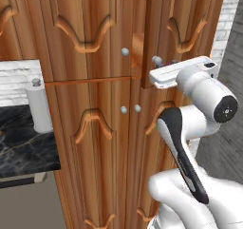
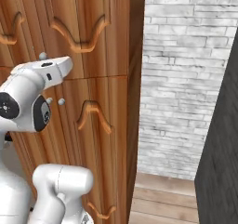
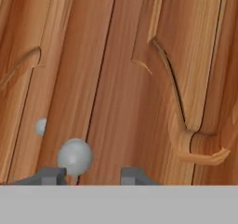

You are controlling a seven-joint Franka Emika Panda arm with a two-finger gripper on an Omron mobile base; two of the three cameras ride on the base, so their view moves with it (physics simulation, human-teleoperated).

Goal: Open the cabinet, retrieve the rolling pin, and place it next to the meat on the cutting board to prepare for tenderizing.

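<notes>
White glossy arm (image 1: pixel 199 88) — fat rounded segments, smooth shells. Dark round joint cap (image 1: pixel 225 108) with small pale centre mark, at 3 o'clock in left base view. Long black strip (image 1: pixel 182 152) along one link, grey inlay. Boxy white hand housing (image 1: pixel 166 73). Claw (image 3: pixel 90 175) — two small dark grey squared fingertips (image 3: pixel 51 175).

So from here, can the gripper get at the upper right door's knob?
Probably yes. The gripper sits right at the cabinet, with the silver knob just above one of the jaws and nothing between them. That door already stands slightly ajar. Whether the jaws actually touch the knob is unclear.
</notes>
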